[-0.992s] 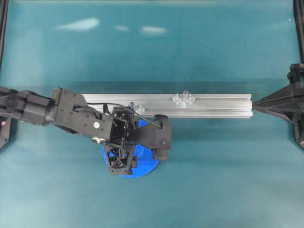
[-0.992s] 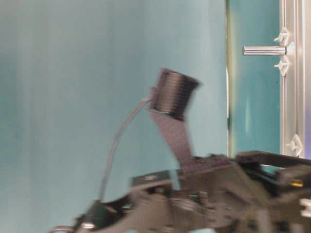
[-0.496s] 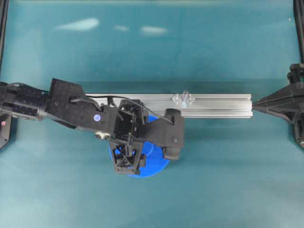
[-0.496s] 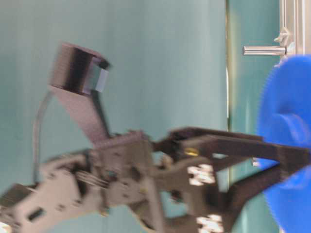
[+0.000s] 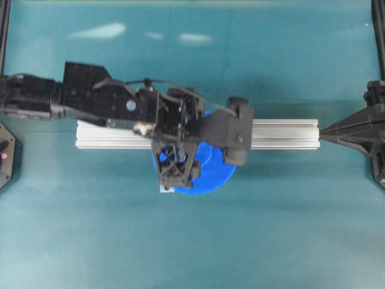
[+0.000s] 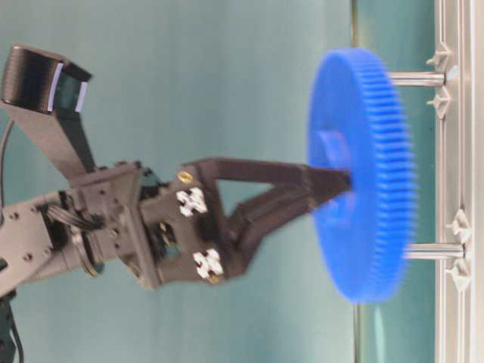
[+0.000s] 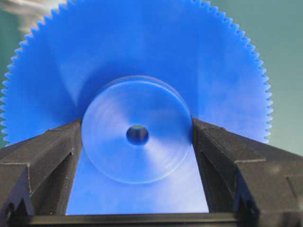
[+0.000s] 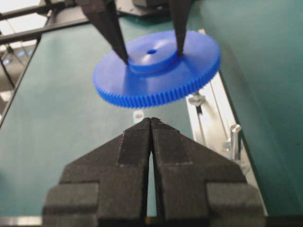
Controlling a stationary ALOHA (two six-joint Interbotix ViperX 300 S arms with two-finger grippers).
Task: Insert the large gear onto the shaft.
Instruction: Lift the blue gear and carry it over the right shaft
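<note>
The large gear [image 5: 212,176] is a wide blue toothed disc held flat in the air over the aluminium rail [image 5: 283,133]. My left gripper [image 7: 137,128] is shut on its raised hub [image 7: 137,156], one finger on each side, as the right wrist view also shows [image 8: 151,56]. From table level the large gear [image 6: 363,174] hangs between two look-alike silvery pins, an upper pin [image 6: 420,78] and a lower pin [image 6: 432,250]; I cannot tell which is the shaft. One pin [image 8: 234,135] stands beside my right gripper [image 8: 150,120], which is shut and empty.
The rail lies across the middle of the teal table, with small translucent mounts [image 6: 441,102] beside the pins. My right gripper [image 5: 323,133] points at the rail's right end. A small white marker [image 5: 165,188] lies on the table under the gear's near edge.
My left gripper has lifted the large gear off the table and carried it right and back, over the rail. The right arm has not moved.
</note>
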